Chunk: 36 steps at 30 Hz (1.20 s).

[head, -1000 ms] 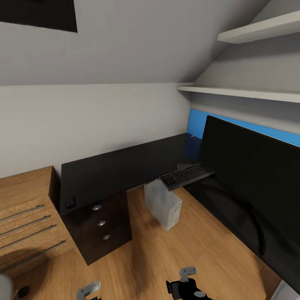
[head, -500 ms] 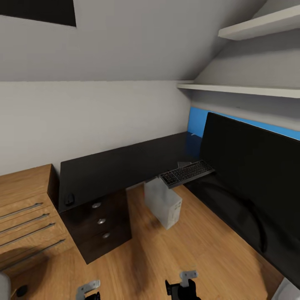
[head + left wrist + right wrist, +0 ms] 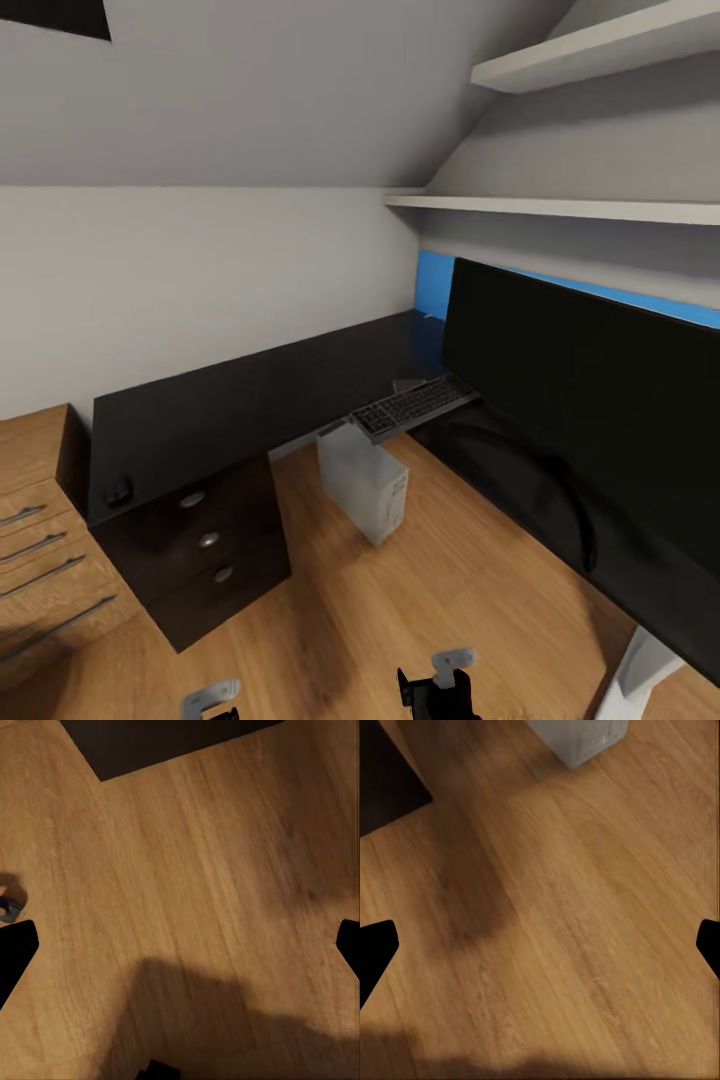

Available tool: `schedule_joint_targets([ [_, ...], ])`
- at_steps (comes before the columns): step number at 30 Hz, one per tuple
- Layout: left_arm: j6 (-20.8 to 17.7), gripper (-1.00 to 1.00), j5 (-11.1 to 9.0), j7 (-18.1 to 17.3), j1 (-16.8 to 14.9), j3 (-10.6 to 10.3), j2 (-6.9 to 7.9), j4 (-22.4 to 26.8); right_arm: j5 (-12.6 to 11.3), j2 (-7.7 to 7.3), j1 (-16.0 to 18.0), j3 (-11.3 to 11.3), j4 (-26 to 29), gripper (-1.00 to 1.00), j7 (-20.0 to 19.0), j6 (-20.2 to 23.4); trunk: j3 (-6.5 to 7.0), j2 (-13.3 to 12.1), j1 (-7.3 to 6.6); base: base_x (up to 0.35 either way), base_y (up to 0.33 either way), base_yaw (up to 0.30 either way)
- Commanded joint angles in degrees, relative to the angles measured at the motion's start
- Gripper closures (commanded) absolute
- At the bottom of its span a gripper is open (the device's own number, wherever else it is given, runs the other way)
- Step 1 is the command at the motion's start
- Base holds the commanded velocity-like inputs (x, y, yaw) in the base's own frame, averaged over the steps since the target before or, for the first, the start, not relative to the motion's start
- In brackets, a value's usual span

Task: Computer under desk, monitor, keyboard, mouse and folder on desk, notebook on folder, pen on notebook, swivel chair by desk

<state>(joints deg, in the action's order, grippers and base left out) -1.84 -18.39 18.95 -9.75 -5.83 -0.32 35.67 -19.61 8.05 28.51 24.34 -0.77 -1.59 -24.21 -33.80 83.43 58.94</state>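
**Robot faces corner workstation, both pincers empty and low**

The long black L-shaped tabletop [image 3: 250, 400] runs from the silver-knobbed drawers [image 3: 205, 540] along the wall, then turns toward the camera under the wide black monitor [image 3: 590, 400]. The slim keyboard [image 3: 412, 406] lies at the inner corner, just beside the monitor, its near end overhanging the tabletop's edge; its long axis runs slantwise, from lower left to upper right in the head view. The light grey computer [image 3: 362, 483] stands on the wooden floor [image 3: 400, 620] below it, partly tucked under the edge. A small dark object, probably the mouse [image 3: 119, 490], sits at the tabletop's far left end, well apart from the keyboard.

The left pincer [image 3: 212, 695] and right pincer [image 3: 445, 675] hang low over the floor, fingertips spread wide in both wrist views, holding nothing. The keyboard lies ahead and well above them; the right arm looks nearer to it, the left nearer to the mouse.
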Motion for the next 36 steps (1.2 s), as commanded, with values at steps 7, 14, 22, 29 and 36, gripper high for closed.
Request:
schedule_joint_targets([
  [7,-0.1,-1.0,-0.4,0.5,0.0,-0.3,0.07,0.1,-0.6,0.03,0.1,0.4,-0.1,-1.0,-0.2,-0.2,-0.06,0.0,0.0,0.0,0.0,-0.271],
  [14,0.2,-1.0,-0.4,0.4,0.0,-0.2,0.13,0.1,-0.6,0.08,0.1,0.5,-0.1,-1.0,-0.2,-0.2,-0.17,0.0,0.0,-0.005,0.006,-0.271],
  [22,0.2,-1.0,-0.4,0.4,0.0,-0.2,0.14,0.1,-0.6,0.12,0.1,0.5,-0.1,-1.0,-0.2,-0.2,-0.43,0.0,0.0,-0.087,0.209,-0.263],
  [29,0.2,-1.0,-0.4,0.4,0.0,-0.3,0.11,-0.1,-0.6,0.12,0.1,0.5,-0.1,-1.0,-0.2,-0.2,-0.69,0.0,0.0,-0.019,0.193,-0.256],
  [36,0.2,-1.0,-0.4,0.4,0.0,-0.3,0.07,-0.2,-0.6,0.12,0.1,0.5,-0.1,-1.0,-0.2,-0.2,-0.95,0.0,0.0,-0.003,0.029,-0.255],
])
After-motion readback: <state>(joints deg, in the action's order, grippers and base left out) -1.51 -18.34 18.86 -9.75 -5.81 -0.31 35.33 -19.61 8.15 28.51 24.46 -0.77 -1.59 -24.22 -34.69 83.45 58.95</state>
